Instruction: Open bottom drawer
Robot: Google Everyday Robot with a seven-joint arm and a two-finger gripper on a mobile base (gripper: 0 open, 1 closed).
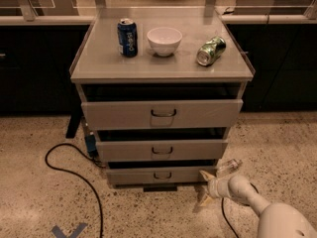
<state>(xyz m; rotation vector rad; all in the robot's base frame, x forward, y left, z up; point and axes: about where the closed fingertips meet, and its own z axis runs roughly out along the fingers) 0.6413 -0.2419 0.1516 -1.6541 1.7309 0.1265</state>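
The bottom drawer is the lowest and narrowest of the grey cabinet's three drawers. It has a small dark wire handle at its centre. Its front stands slightly out from the cabinet, with a dark gap above it. My gripper is low at the right, just beside the drawer front's right end, near the floor. Its two pale fingers are spread open with nothing between them; the upper fingertip is close to the drawer's right corner. The gripper is well to the right of the handle.
The middle drawer and the tall top drawer also stand slightly out. On the cabinet top are a blue can, a white bowl and a green can on its side. A black cable loops on the floor at the left.
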